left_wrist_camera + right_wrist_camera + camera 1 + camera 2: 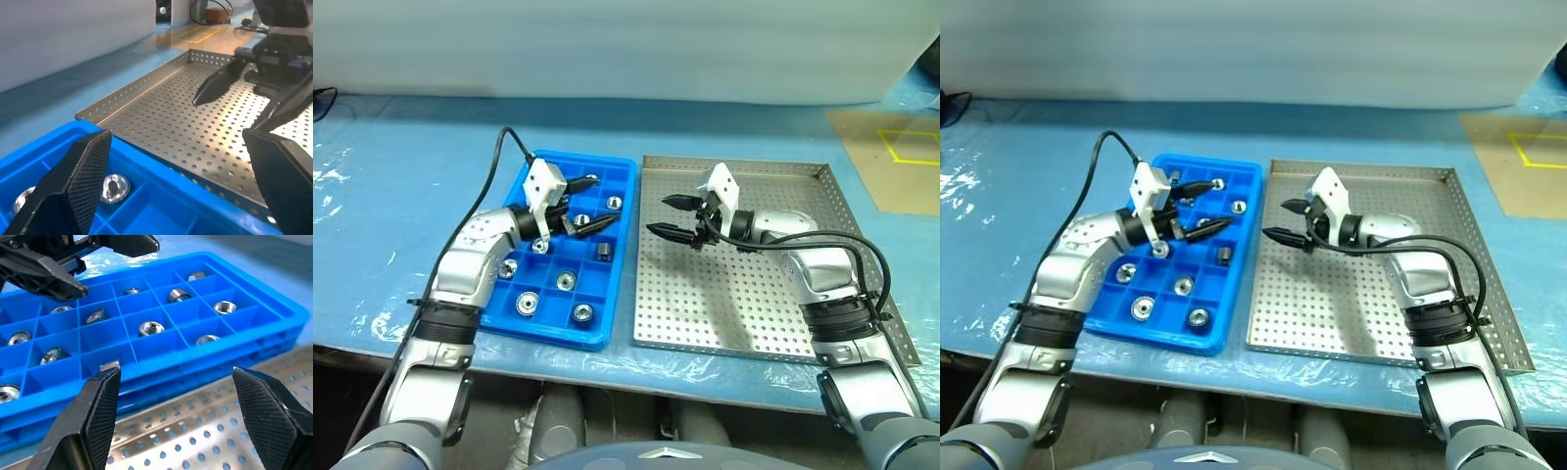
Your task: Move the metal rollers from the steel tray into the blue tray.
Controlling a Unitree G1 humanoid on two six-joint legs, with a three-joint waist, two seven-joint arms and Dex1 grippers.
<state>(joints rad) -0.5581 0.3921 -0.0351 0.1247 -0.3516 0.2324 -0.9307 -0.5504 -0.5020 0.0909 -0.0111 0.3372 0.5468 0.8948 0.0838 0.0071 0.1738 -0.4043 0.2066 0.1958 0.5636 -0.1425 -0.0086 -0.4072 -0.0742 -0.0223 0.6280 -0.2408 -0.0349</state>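
While both arms hang over the work surface, you have the blue tray (607, 338) as your anchor, lying on the blue-covered table (391, 166). Metal rollers (526, 305) sit in its square compartments, one to a cell in those you can make out, with several cells bare. Left gripper (590, 205) hovers above the tray's far half, fingers spread wide, nothing between them, tips pointing toward the steel tray (744, 333). That steel tray lies just beside the blue tray's right edge, close but whether touching you cannot tell; its perforated floor shows no rollers. Right gripper (666, 215) hovers over the steel tray's near-left part, just beside the blue tray, fingers apart and empty, tips aimed back at the blue tray. Grippers face each other, apart.
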